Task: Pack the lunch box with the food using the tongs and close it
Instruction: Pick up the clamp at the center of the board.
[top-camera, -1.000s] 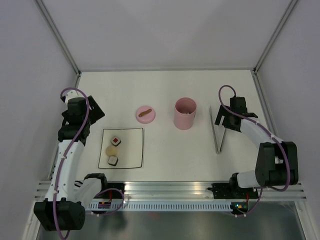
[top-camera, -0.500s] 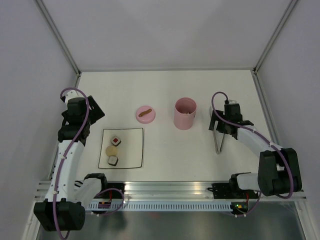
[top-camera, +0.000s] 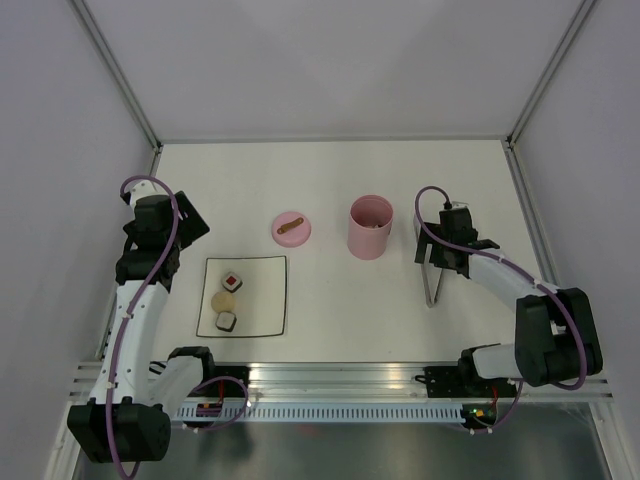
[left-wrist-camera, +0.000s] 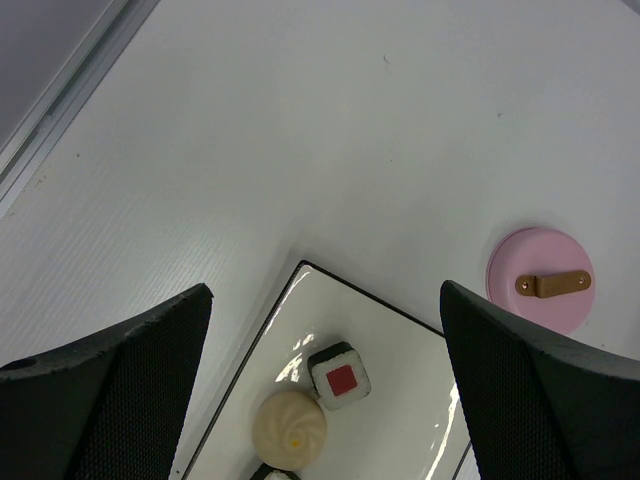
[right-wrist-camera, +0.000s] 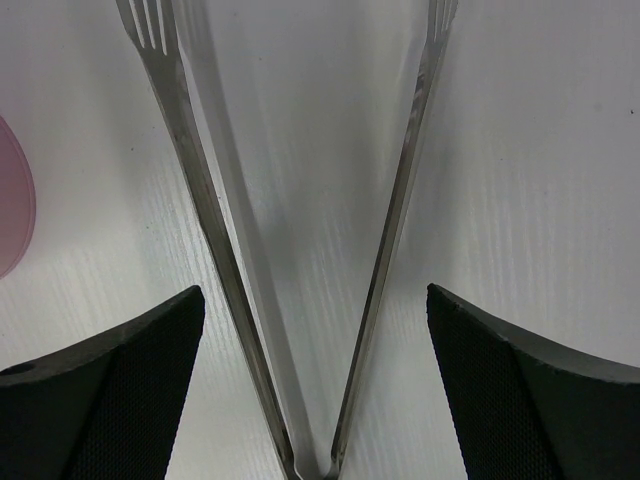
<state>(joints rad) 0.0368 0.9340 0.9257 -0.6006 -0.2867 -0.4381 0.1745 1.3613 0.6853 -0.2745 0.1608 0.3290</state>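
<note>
The right hand (right-wrist-camera: 312, 320), jaws wide apart, has swung in from the side and now straddles the tongs (right-wrist-camera: 208, 200). They lie flat on the surface (top-camera: 330, 300) just right of the open pink lunch box (top-camera: 370, 228), so a grasp looks near. The left hand (left-wrist-camera: 320, 310), also spread, stays beside the plate (top-camera: 270, 268) of food (top-camera: 232, 280). The lid (top-camera: 291, 228) lies left of the box. Nothing blocks the tongs.
</note>
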